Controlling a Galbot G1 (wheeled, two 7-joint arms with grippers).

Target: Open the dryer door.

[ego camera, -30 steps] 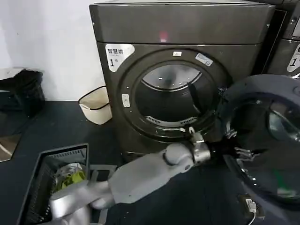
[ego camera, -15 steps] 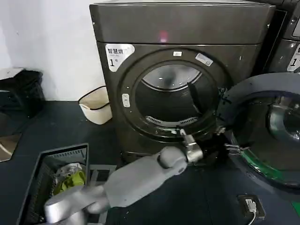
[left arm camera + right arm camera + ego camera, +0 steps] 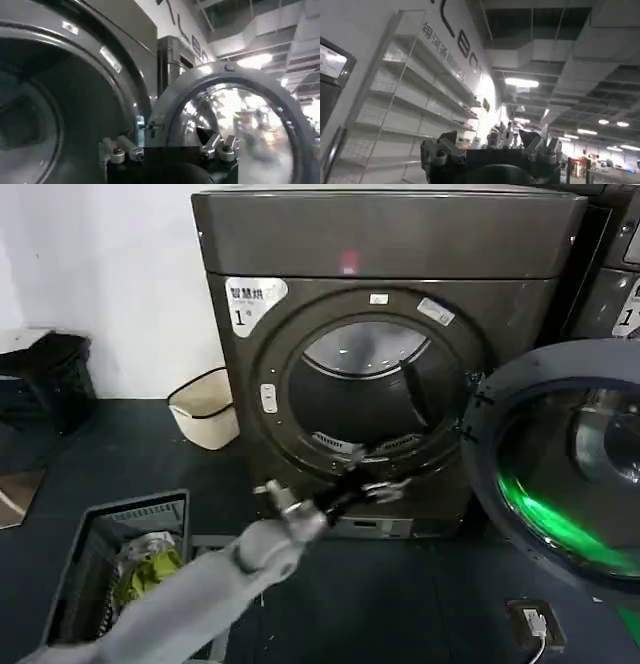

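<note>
Since the earlier frames, the left gripper (image 3: 372,476) has let go of the door (image 3: 560,474) and pulled back toward the left; it is now in front of the lower rim of the drum opening (image 3: 368,399), well apart from the door. One second ago it was at the door's left edge, and half a second ago it was just beside that edge. Its fingers (image 3: 385,490) are spread and hold nothing. In the left wrist view the same gripper (image 3: 170,149) shows two finger pairs apart, with empty space between them, and the door (image 3: 235,110) stands beyond it.

The door is swung wide open on the right side of the dryer (image 3: 385,344). Its dark grey inner face is turned toward the camera, and a green glow lies on the lower part of the glass. Its hinge side is near the right rim of the opening. The drum is dark inside, and a dark strip hangs at its right part.

On the floor at the left, a black basket (image 3: 90,564) holds something yellow-green. A pale bin (image 3: 205,409) stands beside the dryer at its left. A second machine (image 3: 615,274) is partly seen at the right.

The right gripper (image 3: 490,150) is seen in its own wrist view, pointing up toward shelves and ceiling lights, its fingers parted and empty.
</note>
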